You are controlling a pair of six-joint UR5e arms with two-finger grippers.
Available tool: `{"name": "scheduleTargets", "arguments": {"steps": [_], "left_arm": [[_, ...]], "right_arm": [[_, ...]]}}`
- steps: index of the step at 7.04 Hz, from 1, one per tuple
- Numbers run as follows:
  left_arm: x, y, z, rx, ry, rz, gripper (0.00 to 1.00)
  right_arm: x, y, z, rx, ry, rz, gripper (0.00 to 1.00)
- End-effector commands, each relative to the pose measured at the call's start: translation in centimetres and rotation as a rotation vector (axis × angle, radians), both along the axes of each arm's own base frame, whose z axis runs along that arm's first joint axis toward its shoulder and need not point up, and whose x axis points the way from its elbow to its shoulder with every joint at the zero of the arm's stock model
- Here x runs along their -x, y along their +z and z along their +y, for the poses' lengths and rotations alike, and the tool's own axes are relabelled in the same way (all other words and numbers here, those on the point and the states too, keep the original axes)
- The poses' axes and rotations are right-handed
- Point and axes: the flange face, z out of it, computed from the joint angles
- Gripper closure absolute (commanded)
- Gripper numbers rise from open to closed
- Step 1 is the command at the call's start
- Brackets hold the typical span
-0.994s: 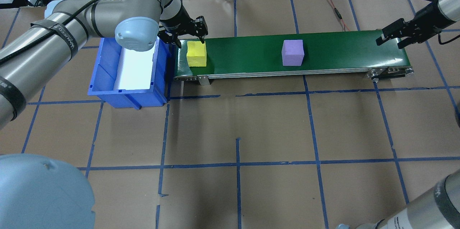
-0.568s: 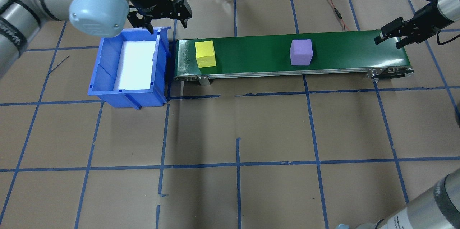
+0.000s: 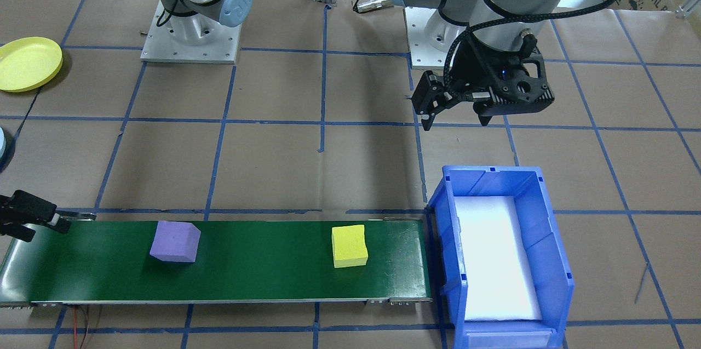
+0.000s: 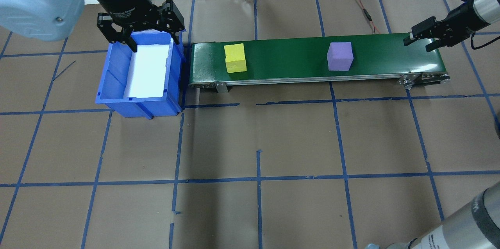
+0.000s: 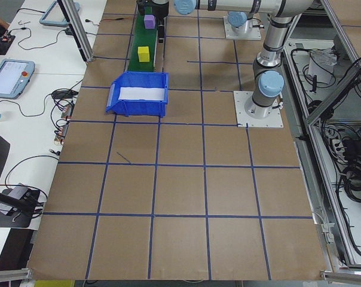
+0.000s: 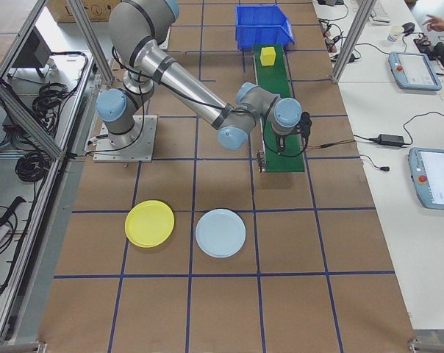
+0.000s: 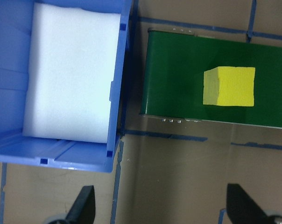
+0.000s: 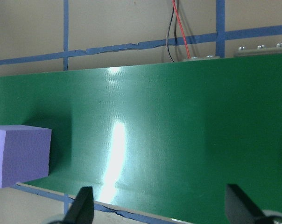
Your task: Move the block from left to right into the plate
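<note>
A yellow block (image 4: pixel 235 58) and a purple block (image 4: pixel 340 56) both sit on the green conveyor belt (image 4: pixel 285 51), the yellow one near the belt's left end. My left gripper (image 4: pixel 156 45) hangs open and empty high above the table in front of where the blue bin (image 4: pixel 117 81) meets the belt. Its wrist view shows the yellow block (image 7: pixel 229 87) off to the right. At the belt's right end my right gripper (image 4: pixel 418 45) hovers open with nothing in it. The purple block (image 8: pixel 20 154) is at the left edge of the right wrist view. The yellow plate (image 6: pixel 150 223) lies on the table beyond the belt's right end.
The blue bin holds a white foam pad (image 4: pixel 147 71) and butts against the belt's left end. A light blue plate (image 6: pixel 220 232) lies beside the yellow plate. A red wire (image 4: pixel 365 12) runs behind the belt. Brown paper with blue tape lines covers the table.
My left gripper has risen from beside the yellow block and drawn back to in front of the belt's left end, still open. Both blocks have travelled right along the belt. The right gripper has barely shifted.
</note>
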Motion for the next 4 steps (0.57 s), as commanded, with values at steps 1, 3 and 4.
{"name": "scheduleTargets", "arguments": {"steps": [1, 3, 4], "left_arm": [[-0.16, -0.36, 0.23, -0.003, 0.003, -0.001, 0.00], [-0.14, -0.26, 0.26, 0.000, -0.005, 0.001, 0.00], [-0.15, -0.31, 0.25, 0.001, -0.007, 0.001, 0.00]], "right_arm": [[-0.05, 0.03, -0.04, 0.004, -0.001, -0.006, 0.00], [-0.08, -0.12, -0.04, 0.002, -0.002, -0.010, 0.00], [-0.08, -0.12, -0.04, 0.002, -0.001, -0.010, 0.00]]}}
